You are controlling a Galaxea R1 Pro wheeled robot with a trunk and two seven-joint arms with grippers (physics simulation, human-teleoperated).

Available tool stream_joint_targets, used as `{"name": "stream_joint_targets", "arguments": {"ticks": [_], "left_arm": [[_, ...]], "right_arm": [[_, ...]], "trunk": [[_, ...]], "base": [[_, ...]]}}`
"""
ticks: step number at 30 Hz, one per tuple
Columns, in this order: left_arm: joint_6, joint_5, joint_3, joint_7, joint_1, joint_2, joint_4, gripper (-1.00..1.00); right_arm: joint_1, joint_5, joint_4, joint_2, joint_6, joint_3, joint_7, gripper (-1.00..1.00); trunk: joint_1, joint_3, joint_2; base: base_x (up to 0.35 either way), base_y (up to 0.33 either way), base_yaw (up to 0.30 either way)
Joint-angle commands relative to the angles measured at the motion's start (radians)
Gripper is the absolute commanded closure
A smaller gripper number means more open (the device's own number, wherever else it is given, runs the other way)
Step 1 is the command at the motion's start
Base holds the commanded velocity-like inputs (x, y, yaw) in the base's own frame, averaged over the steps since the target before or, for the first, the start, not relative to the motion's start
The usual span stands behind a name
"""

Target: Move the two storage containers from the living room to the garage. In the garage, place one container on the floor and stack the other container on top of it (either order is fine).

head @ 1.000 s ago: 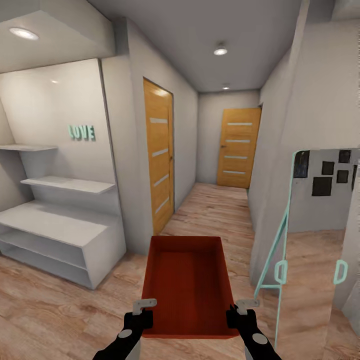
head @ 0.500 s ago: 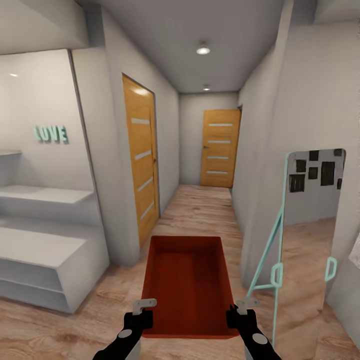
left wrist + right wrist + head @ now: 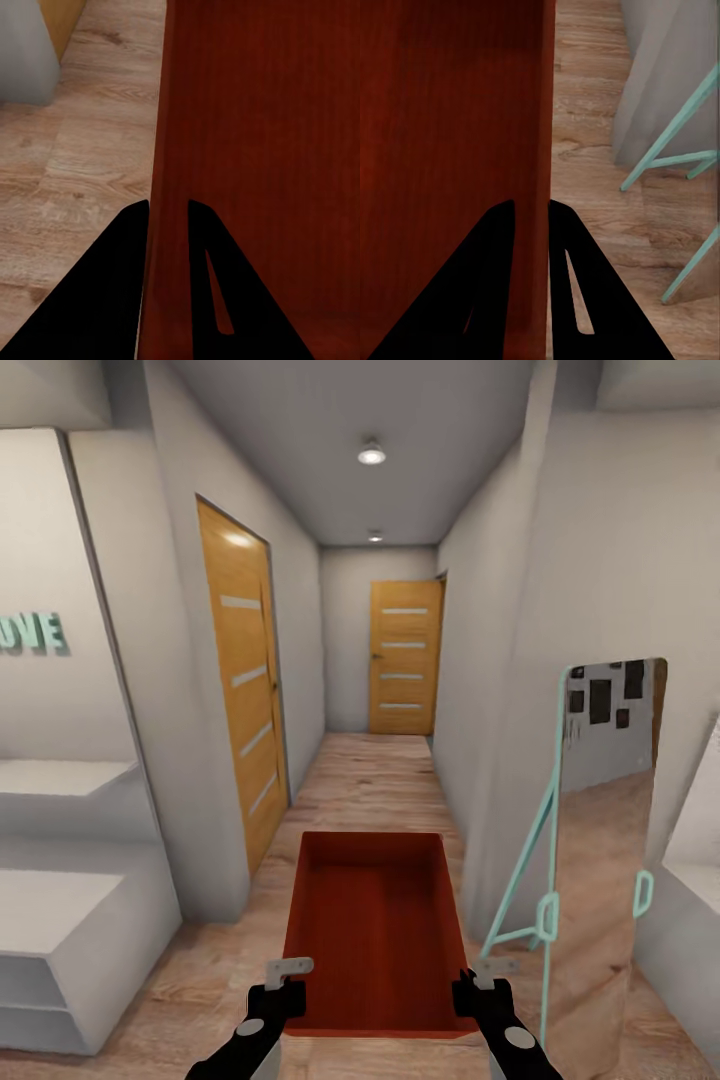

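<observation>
I carry one orange-red storage container (image 3: 375, 930) in front of me, open top up, above the light wood plank floor. My left gripper (image 3: 290, 972) is shut on the container's left wall; in the left wrist view its black fingers (image 3: 120, 300) straddle the thin wall of the storage container (image 3: 255, 150). My right gripper (image 3: 482, 972) is shut on the right wall, and in the right wrist view its fingers (image 3: 577, 292) pinch the wall of the storage container (image 3: 450, 150). The second container is out of view.
A hallway runs ahead with a wooden slatted door (image 3: 245, 680) on the left and another door (image 3: 403, 657) at the far end. A standing mirror with a mint frame (image 3: 590, 830) leans at right. White shelving (image 3: 70, 900) stands at left under mint letters (image 3: 32, 633).
The view has shifted: shelving and letters slid left, the mirror and hallway doors moved left and closer. The container and both grippers keep the same place in the picture.
</observation>
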Motion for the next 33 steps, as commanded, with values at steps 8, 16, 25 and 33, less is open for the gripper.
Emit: {"name": "stream_joint_targets", "arguments": {"ticks": [8,16,25,33], "left_arm": [[-0.003,-0.007,0.003,0.007,-0.001,0.000,-0.043,1.00],[-0.003,-0.008,0.003,0.007,-0.001,0.000,-0.043,1.00],[-0.003,-0.008,0.003,0.008,-0.001,0.000,-0.043,1.00],[-0.003,-0.009,0.003,0.011,-0.001,0.001,-0.043,1.00]], "right_arm": [[0.000,0.003,0.004,0.000,-0.002,0.012,0.007,1.00],[0.000,0.003,0.004,0.000,-0.002,0.012,0.007,1.00],[0.000,0.004,0.004,0.000,-0.004,0.010,0.006,1.00],[0.000,0.003,0.004,0.000,-0.004,0.010,0.006,1.00]], "trunk": [[0.001,0.000,-0.001],[0.001,0.000,-0.001],[0.001,0.000,-0.001],[0.001,0.000,-0.001]], "base": [[0.257,0.207,-0.253],[0.257,0.213,-0.055],[0.257,0.213,-0.001],[0.294,0.085,0.000]]}}
